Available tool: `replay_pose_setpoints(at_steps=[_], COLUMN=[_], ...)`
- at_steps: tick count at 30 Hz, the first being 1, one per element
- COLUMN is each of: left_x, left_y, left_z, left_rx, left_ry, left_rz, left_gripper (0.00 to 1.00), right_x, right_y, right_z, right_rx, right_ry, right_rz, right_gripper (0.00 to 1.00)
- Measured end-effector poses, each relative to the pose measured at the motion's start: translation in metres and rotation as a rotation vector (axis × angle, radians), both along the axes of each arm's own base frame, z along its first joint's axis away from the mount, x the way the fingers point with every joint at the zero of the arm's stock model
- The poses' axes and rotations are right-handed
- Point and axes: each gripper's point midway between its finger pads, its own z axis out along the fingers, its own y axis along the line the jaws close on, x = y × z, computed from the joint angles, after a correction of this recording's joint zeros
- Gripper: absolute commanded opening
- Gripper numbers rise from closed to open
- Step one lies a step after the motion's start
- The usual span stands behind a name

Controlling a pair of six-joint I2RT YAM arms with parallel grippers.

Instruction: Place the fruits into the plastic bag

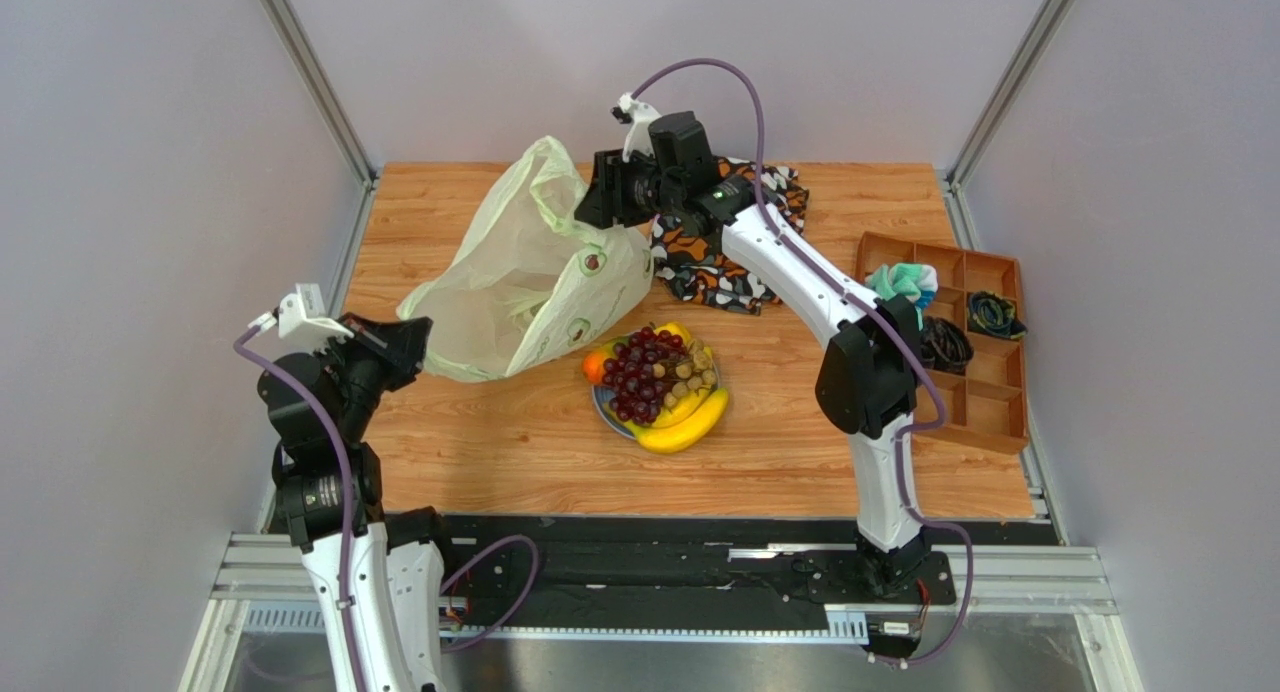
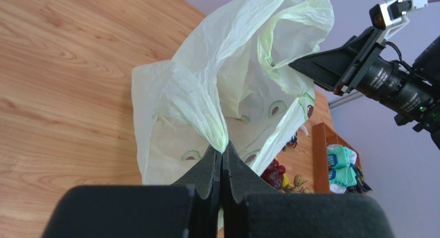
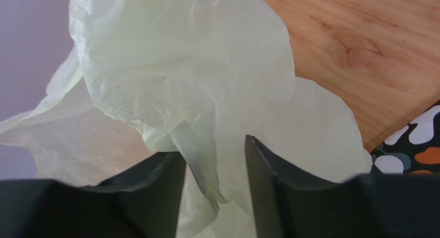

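Left arm (image 1: 323,407) raised high, left claw (image 2: 222,163) pinching plastic bag (image 1: 511,280), right arm (image 1: 812,280) outstretched to far bench (image 1: 496,467) edge, right claw (image 3: 213,150) half-open astride bag fold

From the top camera the plate (image 1: 604,407) is nearly all buried under the fruits (image 1: 672,397), the orange (image 1: 595,365) only peeks out from behind the grapes (image 1: 646,370), and the bits in the tray (image 1: 980,436) are way too small to make out. The right arm (image 1: 796,272) covers a chunk of the cloth bag (image 1: 706,280), and the right wrist camera only catches a corner of it at the edge. On the left wrist camera the plastic bag (image 2: 227,93) blocks most of the fruits, and just one end of the tray shows.
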Motion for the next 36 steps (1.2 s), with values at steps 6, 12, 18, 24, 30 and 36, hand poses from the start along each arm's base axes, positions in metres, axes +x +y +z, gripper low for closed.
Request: replay_pose_setpoints(at_steps=[6, 12, 18, 24, 30, 36], left_x=[-0.001, 0.005, 0.011, 0.014, 0.019, 0.020], left_y=[-0.009, -0.014, -0.015, -0.017, -0.016, -0.016], left_z=[-0.018, -0.024, -0.028, -0.018, -0.009, -0.004], left_rx=[-0.015, -0.022, -0.033, -0.029, -0.036, -0.034], left_ry=[0.042, 0.078, 0.114, 0.105, 0.111, 0.108], left_rz=[-0.056, -0.090, -0.106, -0.112, -0.104, -0.097], left_gripper=[0.00, 0.00, 0.00, 0.00, 0.00, 0.00], right_x=[-0.004, -0.011, -0.041, -0.100, -0.127, -0.160], right_y=[-0.005, -0.014, -0.041, -0.089, -0.115, -0.150], right_z=[-0.020, -0.015, 0.035, 0.097, 0.091, 0.011], right_rx=[-0.051, -0.085, -0.063, -0.027, -0.074, -0.210], right_ry=[0.044, 0.040, -0.025, -0.140, -0.130, 0.050], right_rz=[-0.003, 0.006, 0.017, 0.016, -0.005, -0.062], right_gripper=[0.86, 0.91, 0.92, 0.93, 0.91, 0.79])
